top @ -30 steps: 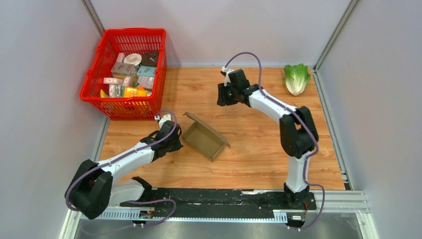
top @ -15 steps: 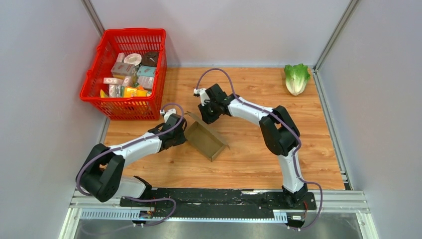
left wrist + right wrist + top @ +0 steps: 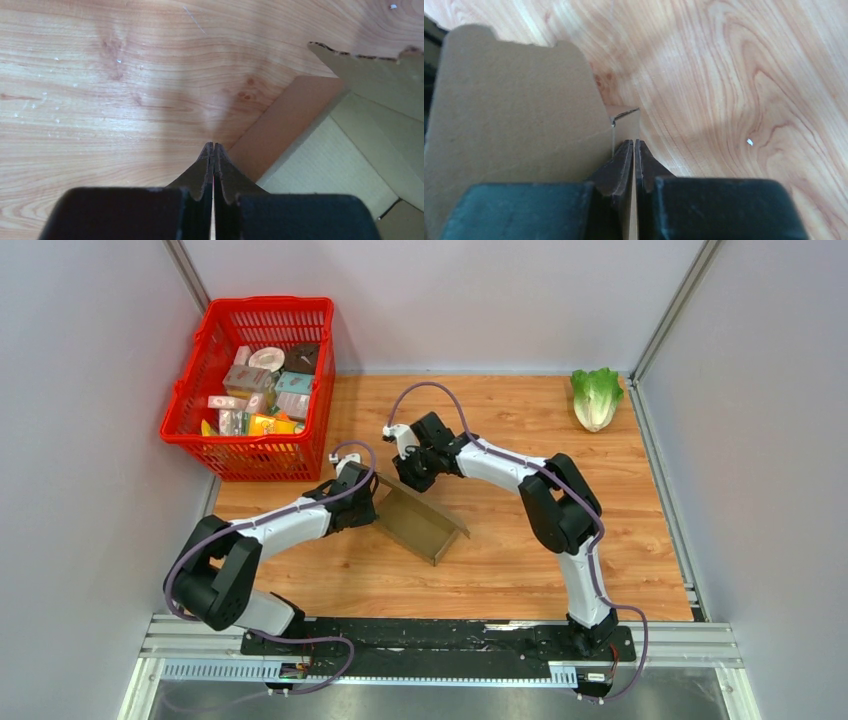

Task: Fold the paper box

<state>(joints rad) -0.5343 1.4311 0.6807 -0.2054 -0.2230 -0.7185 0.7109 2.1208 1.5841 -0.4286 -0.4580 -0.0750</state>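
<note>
The paper box (image 3: pixel 422 522), plain brown cardboard, lies open on the wooden table, slanting from upper left to lower right with a flap raised at its far left end. My left gripper (image 3: pixel 366 502) is shut and holds nothing. Its tips (image 3: pixel 214 145) rest on the table against the outside of the box's (image 3: pixel 350 165) left wall. My right gripper (image 3: pixel 408 472) is at the box's far left corner. In the right wrist view its jaws (image 3: pixel 634 141) stand closed on a thin cardboard edge, with the raised flap (image 3: pixel 514 110) just to their left.
A red basket (image 3: pixel 262 458) full of small printed packages stands at the back left, close behind my left arm. A lettuce (image 3: pixel 596 396) lies at the back right corner. Grey walls enclose the table on three sides.
My right arm swung from the back centre down to the box's far left corner and closed there. My left gripper slid a little forward and right at the box's left wall and stayed shut.
</note>
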